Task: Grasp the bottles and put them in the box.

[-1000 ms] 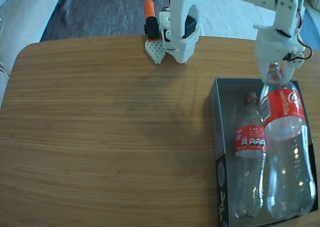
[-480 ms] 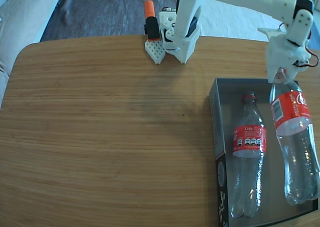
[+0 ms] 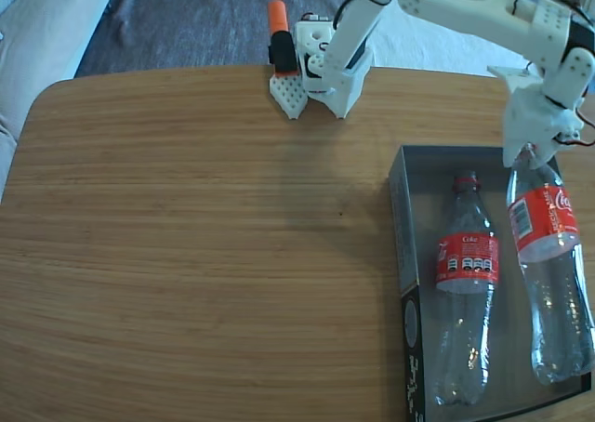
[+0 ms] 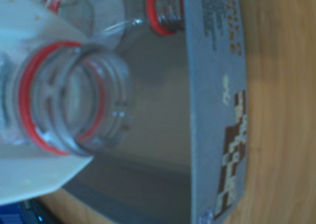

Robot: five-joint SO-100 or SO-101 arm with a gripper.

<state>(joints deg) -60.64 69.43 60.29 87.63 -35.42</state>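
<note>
Wood makes up the big round-cornered table (image 3: 186,255), which fills most of the fixed view. The white robot arm (image 3: 465,4) stands on its base (image 3: 330,69) at the far edge of the table and reaches over to the right side. An orange and black clamp (image 3: 281,41) sits just beside the base on the left.

The cardboard box (image 3: 402,255) lies at the near right corner of the table. It is dark grey inside, and its black outer side has small white print. In the wrist view the box wall (image 4: 217,86) looks grey with small brown marks on it.

Two clear Coca-Cola bottles with red labels are side by side, one in the box and one held over it, with their necks toward the far edge of the table. The right bottle (image 3: 548,273) is over the right side of the box and leans a little, with its neck up in the gripper (image 3: 532,151). The left bottle (image 3: 465,301) lies flat, near the left wall of the box.

The gripper is closed on the neck of the right bottle. In the wrist view the open mouth and red ring of that bottle neck (image 4: 69,100) sit right against the white finger (image 4: 29,31). The red ring of the other bottle (image 4: 163,12) shows at the top of that view.
</note>
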